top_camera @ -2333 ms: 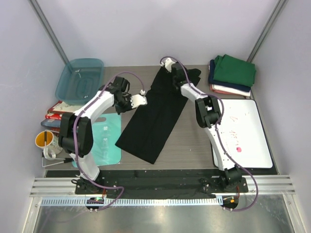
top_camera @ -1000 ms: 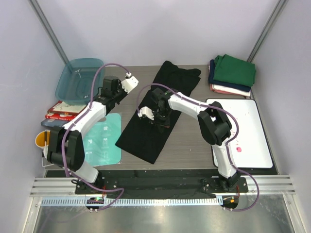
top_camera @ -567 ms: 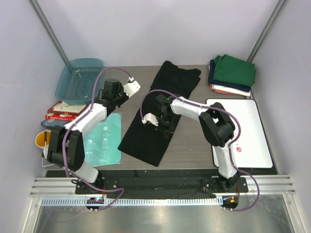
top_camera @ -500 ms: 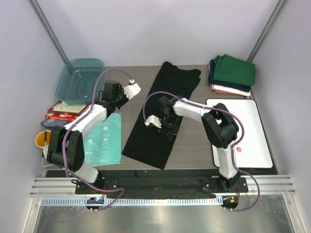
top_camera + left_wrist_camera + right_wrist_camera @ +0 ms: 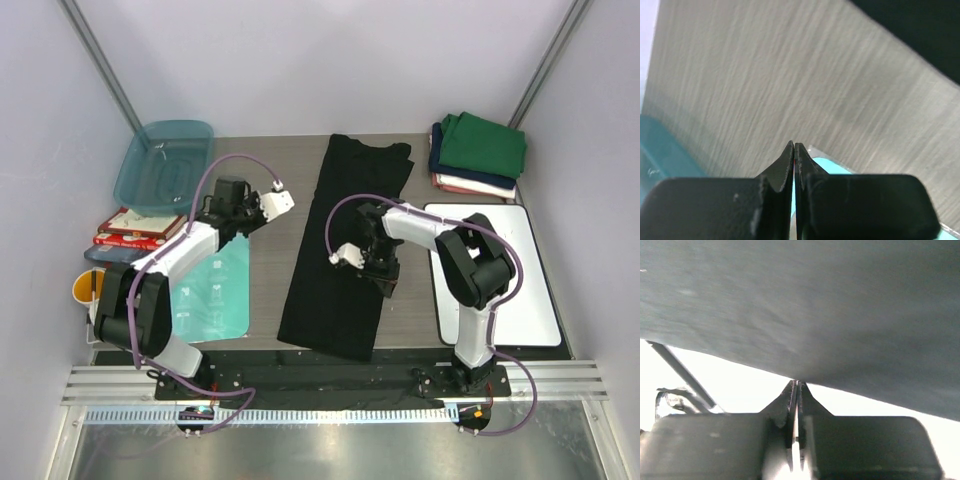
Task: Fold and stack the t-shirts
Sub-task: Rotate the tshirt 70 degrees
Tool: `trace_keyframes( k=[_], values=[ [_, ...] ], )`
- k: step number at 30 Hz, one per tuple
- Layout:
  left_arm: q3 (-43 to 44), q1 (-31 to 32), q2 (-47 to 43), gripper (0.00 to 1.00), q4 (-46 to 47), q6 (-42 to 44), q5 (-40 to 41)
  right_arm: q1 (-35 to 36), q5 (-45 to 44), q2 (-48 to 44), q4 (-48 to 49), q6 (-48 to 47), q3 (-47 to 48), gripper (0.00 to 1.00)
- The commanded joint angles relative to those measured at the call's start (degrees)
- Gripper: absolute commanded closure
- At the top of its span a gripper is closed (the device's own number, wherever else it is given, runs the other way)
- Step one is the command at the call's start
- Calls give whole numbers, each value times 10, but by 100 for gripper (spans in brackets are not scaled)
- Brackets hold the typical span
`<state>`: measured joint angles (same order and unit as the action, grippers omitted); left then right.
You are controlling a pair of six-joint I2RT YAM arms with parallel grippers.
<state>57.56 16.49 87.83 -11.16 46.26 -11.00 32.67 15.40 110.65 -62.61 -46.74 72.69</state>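
Black cloth t-shirt (image 5: 328,295) is laid out as one long strip down the middle of the grey wood-grain table (image 5: 265,270). Its long axis runs far to near, with the far end tipped a bit right and the near end a bit left, reaching about to the near edge. The right gripper (image 5: 386,283) is on the shirt's right edge roughly halfway along; in its wrist view the fingertips are pressed together right at the cloth, so I'd say it's pinching the shirt. The left gripper (image 5: 794,146) is closed on nothing, over bare table left of the shirt and apart from it, by the flat teal mat (image 5: 215,290). So the shirt lies to the left gripper's right, and the right arm is clearly nearer. The stack of folded t-shirts (image 5: 483,145), green on top, sits at the far right.
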Motion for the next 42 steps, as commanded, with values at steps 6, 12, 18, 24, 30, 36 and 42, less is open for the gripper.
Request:
trace_keyframes(
  k=[6, 12, 18, 24, 30, 36, 42],
  values=[
    [-60, 5, -56, 38, -4, 188, -204, -4, -41, -134, 48, -48, 10, 37],
    [-152, 13, -119, 0, -30, 409, -345, 17, -12, -346, 177, -186, -188, 0],
    [-259, 31, -203, 0, -48, 580, -414, 64, 14, -491, 223, -286, -320, 0],
    [-265, 47, -214, 0, -153, 690, -471, 99, 50, -529, 213, -377, -376, 0],
    [-247, 47, -201, 1, -361, 935, -490, 138, 101, -558, 180, -441, -406, 4],
    [-264, 56, -176, 1, -420, 1034, -510, 205, 91, -567, 253, -388, -456, 10],
    [-302, 67, -159, 2, -339, 1034, -507, 283, 58, -546, 385, -292, -506, 10]
  ],
)
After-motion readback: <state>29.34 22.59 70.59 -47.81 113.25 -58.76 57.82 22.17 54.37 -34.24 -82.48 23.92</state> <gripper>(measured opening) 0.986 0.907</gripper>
